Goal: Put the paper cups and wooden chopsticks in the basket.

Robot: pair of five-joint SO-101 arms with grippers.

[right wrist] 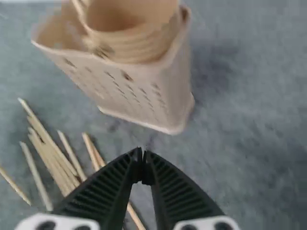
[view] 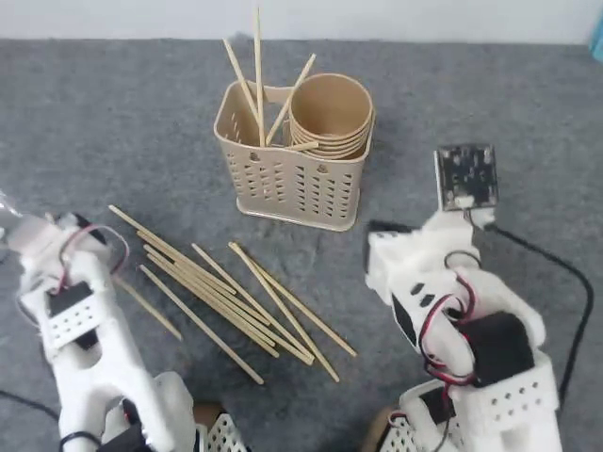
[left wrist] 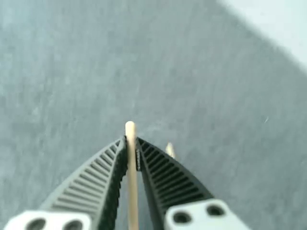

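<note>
A beige slotted basket (view: 292, 169) stands at the back of the grey carpet, holding stacked paper cups (view: 330, 115) and three upright wooden chopsticks (view: 257, 71). Several more chopsticks (view: 226, 297) lie loose in front of it. In the left wrist view my left gripper (left wrist: 129, 141) is shut on a single chopstick (left wrist: 129, 167), with another stick's tip (left wrist: 169, 149) just beside it. My right gripper (right wrist: 142, 154) is shut on nothing, well above the carpet and short of the basket (right wrist: 134, 91); loose chopsticks (right wrist: 48, 153) lie beside it.
The left arm (view: 85, 330) stands at the front left and the right arm (view: 452, 311) at the front right, its cable (view: 565, 282) trailing on the carpet. A pale wall (view: 377, 14) runs along the far edge.
</note>
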